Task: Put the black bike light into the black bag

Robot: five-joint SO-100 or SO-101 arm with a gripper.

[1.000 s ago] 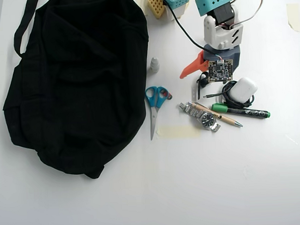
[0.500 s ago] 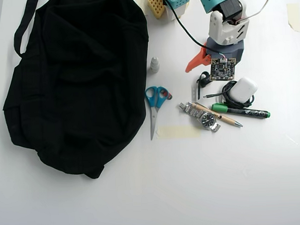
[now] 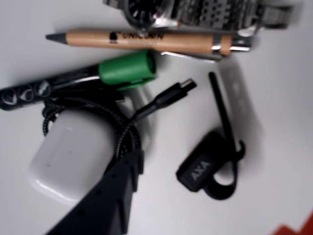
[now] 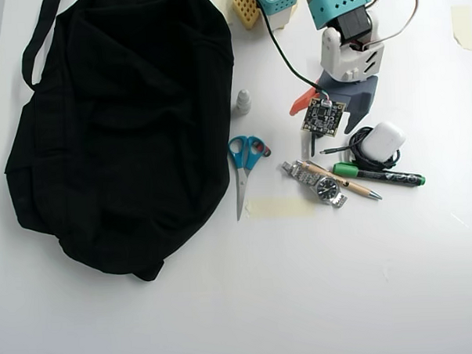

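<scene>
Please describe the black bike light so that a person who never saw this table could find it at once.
In the wrist view, begin at the white case wrapped in a black cable. On the bare table to its right lies the black bike light. It is a small black block with white letters and a thin curved loop strap, unlike the pens and watch above it.

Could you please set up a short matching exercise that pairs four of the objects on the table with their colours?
Things:
1. scissors handles
2. marker cap
3. earbud case
4. bike light

Colours:
a. white
b. black
c. blue
d. green

Pairs: 1-c, 2-d, 3-a, 4-b
</scene>
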